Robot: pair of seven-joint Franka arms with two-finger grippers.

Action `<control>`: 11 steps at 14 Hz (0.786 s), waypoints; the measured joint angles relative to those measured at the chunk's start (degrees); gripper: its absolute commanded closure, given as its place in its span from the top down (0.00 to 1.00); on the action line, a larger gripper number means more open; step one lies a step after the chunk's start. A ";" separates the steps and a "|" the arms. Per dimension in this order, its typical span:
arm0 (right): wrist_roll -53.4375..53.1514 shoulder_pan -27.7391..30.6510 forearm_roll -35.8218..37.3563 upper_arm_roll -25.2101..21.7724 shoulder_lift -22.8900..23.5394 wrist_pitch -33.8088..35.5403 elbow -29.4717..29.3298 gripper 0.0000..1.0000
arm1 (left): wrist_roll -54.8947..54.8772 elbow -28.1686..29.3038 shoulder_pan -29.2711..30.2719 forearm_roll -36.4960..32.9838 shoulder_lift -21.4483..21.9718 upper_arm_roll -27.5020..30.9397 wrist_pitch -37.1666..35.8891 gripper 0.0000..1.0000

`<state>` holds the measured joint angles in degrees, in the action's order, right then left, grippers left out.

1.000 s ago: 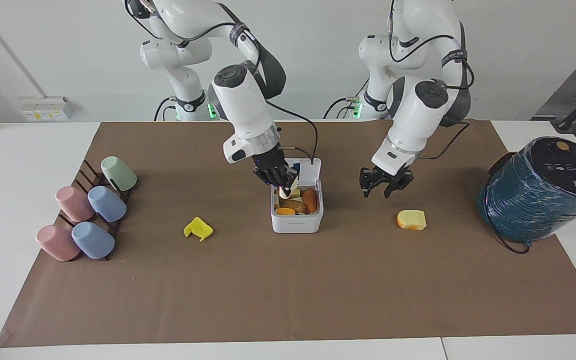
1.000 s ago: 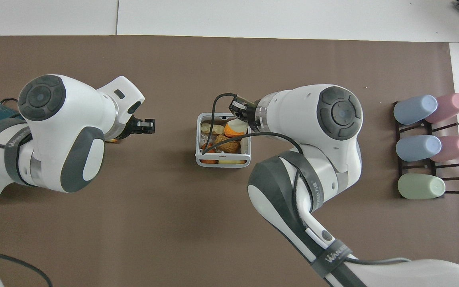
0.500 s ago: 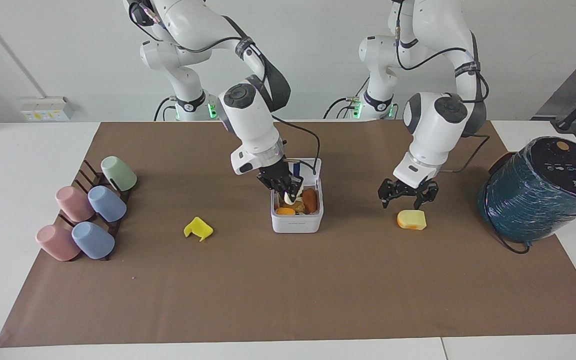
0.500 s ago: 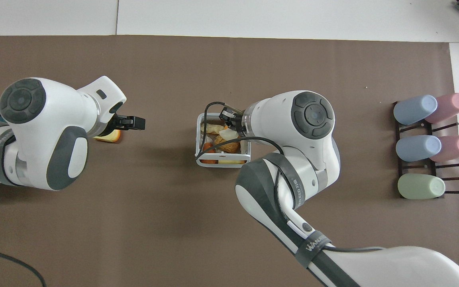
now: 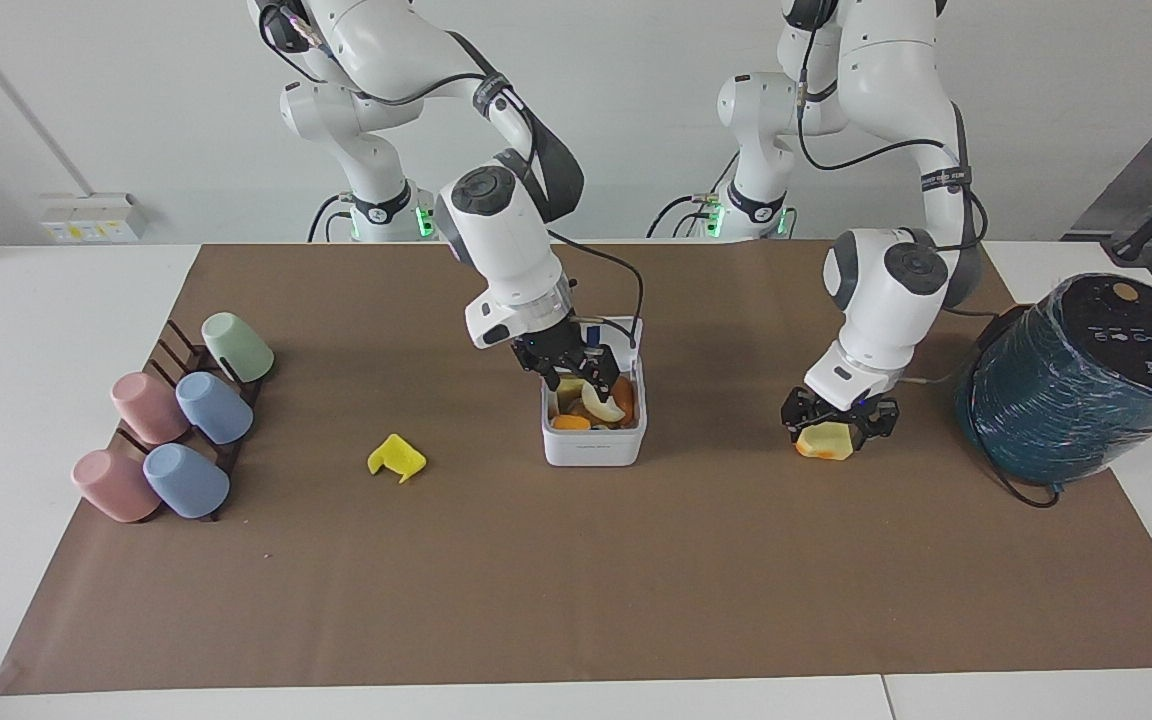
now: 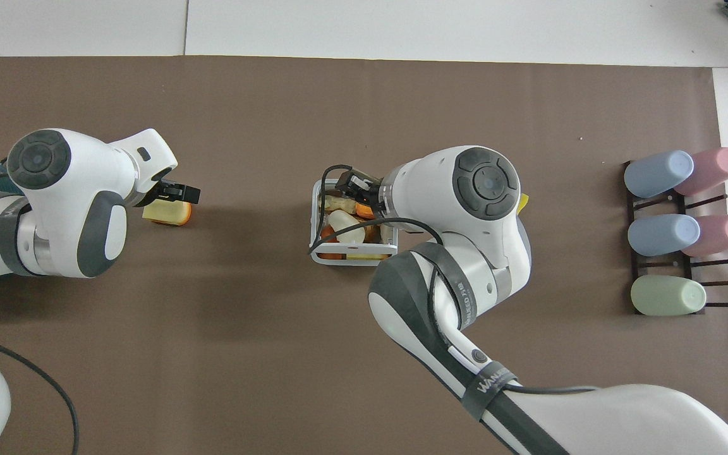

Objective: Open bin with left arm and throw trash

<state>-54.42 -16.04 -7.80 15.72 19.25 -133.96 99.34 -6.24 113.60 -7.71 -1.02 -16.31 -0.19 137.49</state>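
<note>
Pastel cups (image 5: 181,420) lie on their rack at the right arm's end of the table, and I leave them alone. The yellow bent piece (image 5: 396,457) lies on the mat between the rack and the bin (image 5: 593,450), well apart from both and not yet binned.

The bin's lid stands up at the edge nearer the robots. The right gripper (image 5: 576,372) hangs low over the bin with its jaws spread and nothing in them. The cream lump (image 5: 604,405) lies inside on the other scraps.

The left gripper (image 5: 839,425) is coming down to the yellow-orange block (image 5: 824,442), jaws wide and still above it. I judge the grasp is the step in hand. I'd close gently and squarely, since the block looks soft. I'd lift only once the right arm has cleared the bin.

The teal cylinder (image 5: 1086,380) carries small white marks on its dark top, and the bin's front has faint print. I can't read either.
</note>
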 measured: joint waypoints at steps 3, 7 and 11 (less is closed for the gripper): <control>0.26 0.71 0.58 -0.71 -1.12 0.01 -0.89 1.00 | -1.38 1.74 0.21 -0.03 -0.59 -0.02 2.09 1.00; 10.61 9.44 6.08 -1.25 -3.18 2.40 -0.62 1.00 | -2.14 4.53 0.66 -0.04 -0.59 -0.04 4.34 0.74; 23.87 17.76 6.90 -1.34 -2.78 2.25 3.23 1.00 | -3.13 4.81 0.74 -0.04 -0.41 -0.05 4.31 0.00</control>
<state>-30.55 1.72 -0.91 14.38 16.47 -131.71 102.57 -9.37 118.41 -6.97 -1.06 -16.72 -0.24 141.80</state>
